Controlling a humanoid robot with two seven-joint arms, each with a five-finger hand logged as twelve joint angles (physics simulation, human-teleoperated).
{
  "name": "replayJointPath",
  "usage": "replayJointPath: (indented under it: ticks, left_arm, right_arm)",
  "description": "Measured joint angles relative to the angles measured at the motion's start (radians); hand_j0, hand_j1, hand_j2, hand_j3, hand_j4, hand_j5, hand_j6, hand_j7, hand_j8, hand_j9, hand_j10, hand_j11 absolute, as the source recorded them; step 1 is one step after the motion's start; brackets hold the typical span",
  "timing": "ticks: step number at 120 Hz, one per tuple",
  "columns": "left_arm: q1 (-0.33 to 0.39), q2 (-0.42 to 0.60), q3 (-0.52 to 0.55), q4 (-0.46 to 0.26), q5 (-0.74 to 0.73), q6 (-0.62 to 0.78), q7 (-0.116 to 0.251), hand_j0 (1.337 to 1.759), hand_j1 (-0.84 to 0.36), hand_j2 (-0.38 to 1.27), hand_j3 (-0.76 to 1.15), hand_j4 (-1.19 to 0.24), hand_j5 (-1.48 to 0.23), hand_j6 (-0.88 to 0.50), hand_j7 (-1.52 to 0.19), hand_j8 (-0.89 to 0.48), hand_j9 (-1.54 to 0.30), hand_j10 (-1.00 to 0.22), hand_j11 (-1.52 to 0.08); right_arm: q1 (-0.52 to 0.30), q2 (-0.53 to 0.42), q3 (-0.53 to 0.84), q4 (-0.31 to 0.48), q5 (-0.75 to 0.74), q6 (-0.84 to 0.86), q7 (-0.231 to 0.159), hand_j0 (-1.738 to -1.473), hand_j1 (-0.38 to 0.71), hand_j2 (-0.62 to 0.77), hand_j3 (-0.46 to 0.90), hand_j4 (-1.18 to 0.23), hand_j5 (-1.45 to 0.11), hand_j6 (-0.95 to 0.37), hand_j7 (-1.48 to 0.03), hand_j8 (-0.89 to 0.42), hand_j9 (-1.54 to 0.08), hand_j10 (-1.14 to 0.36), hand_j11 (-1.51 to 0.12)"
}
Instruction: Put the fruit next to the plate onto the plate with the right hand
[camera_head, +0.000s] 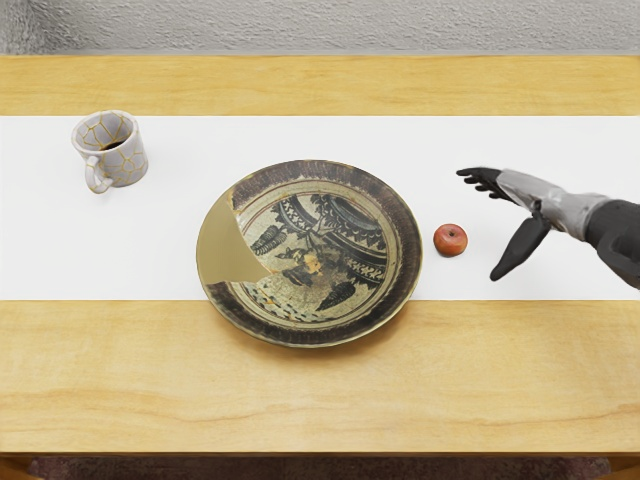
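Right now the fruit (450, 240) is sitting on the white runner (560, 140), just beside the plate (310, 170) on the side facing the tabletop's right edge, apart from the rim and not touching it. It is lying within easy reach of my right arm, which I judge is why this hand is doing the job. The plate is resting across the middle of the table (320, 380), its front rim overhanging the runner onto bare wood. It is offering a broad, shallow target close to the fruit. A mug (110, 150) is standing well off toward the far-left corner, out of the way.

I am bringing my right hand (530, 205) in from the right edge, holding it near the fruit but apart from it. My fingers (480, 180) are stretching out toward the plate on the far side of the fruit, and my thumb (518, 250) is hanging down and away from them. So the hand is gaping wide and gripping nothing. I am judging that the pick-up is not yet begun. My other arm is not showing.
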Motion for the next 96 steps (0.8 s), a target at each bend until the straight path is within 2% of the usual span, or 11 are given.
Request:
replayJointPath:
  ticks: [14, 32, 60, 96]
  left_arm:
    - [0.000, 0.000, 0.000, 0.000, 0.000, 0.000, 0.000, 1.658, 0.06, 0.05, 0.00, -0.24, -0.32, -0.24, -0.32, -0.24, -0.32, -0.24, -0.32]
    - [-0.001, 0.000, 0.000, 0.000, 0.000, 0.000, 0.000, 1.658, 0.06, 0.05, 0.00, -0.24, -0.32, -0.24, -0.32, -0.24, -0.32, -0.24, -0.32]
    - [0.000, 0.000, 0.000, 0.000, 0.000, 0.000, 0.000, 1.658, 0.06, 0.05, 0.00, -0.24, -0.32, -0.24, -0.32, -0.24, -0.32, -0.24, -0.32]
    - [0.000, 0.000, 0.000, 0.000, 0.000, 0.000, 0.000, 1.658, 0.06, 0.05, 0.00, -0.24, -0.32, -0.24, -0.32, -0.24, -0.32, -0.24, -0.32]
  right_arm:
    - [0.029, 0.022, -0.031, -0.006, -0.035, 0.000, -0.022, -1.658, -0.24, -0.02, 0.00, -0.10, -0.12, -0.10, -0.12, -0.10, -0.12, -0.10, -0.12]
    - [0.041, 0.053, -0.044, -0.026, -0.048, 0.000, -0.030, -1.658, -0.18, -0.03, 0.00, -0.15, -0.19, -0.15, -0.19, -0.15, -0.19, -0.15, -0.19]
    - [0.042, 0.108, -0.046, -0.055, -0.100, -0.031, -0.031, -1.658, -0.07, -0.04, 0.00, -0.24, -0.31, -0.24, -0.31, -0.24, -0.31, -0.24, -0.31]
    - [0.027, 0.143, -0.086, -0.071, -0.164, -0.167, -0.022, -1.658, -0.02, -0.05, 0.00, -0.28, -0.36, -0.28, -0.36, -0.28, -0.36, -0.28, -0.36]
